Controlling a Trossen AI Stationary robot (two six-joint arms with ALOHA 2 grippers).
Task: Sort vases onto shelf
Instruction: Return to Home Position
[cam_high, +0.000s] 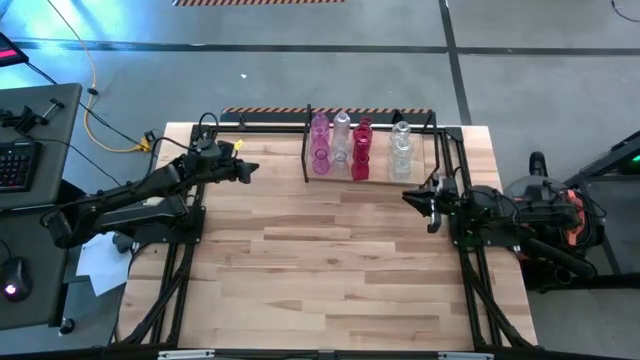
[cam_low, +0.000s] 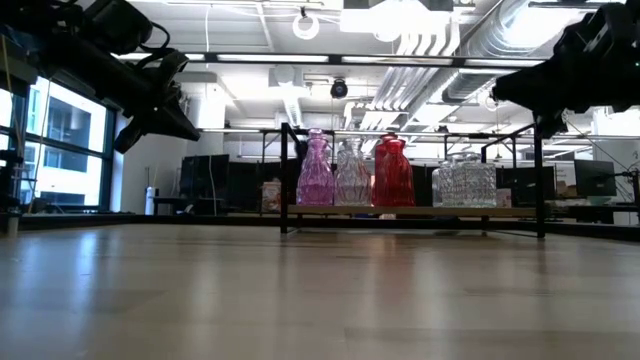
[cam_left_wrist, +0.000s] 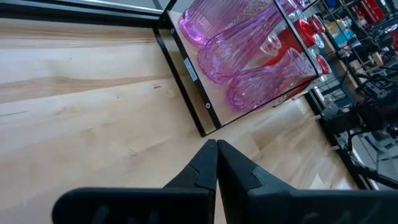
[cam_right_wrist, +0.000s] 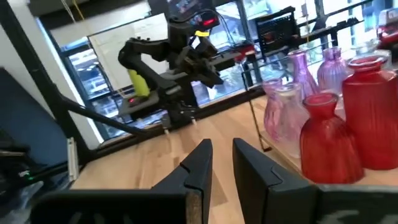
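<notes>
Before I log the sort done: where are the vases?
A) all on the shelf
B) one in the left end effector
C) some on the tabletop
A: the vases all stand on the shelf; left end effector shut, right end effector open, both empty.

A wooden table (cam_high: 320, 260) is carrying a small black-framed shelf (cam_low: 410, 211) at its far edge, and pink vases (cam_high: 320, 150), red vases (cam_high: 361, 152) and clear vases (cam_high: 401, 150) are standing on the shelf.

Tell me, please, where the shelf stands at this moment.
In the high view, the shelf stands at the table's far edge, right of centre, holding the vases; the left gripper is left of it, the right gripper near its right end.
</notes>
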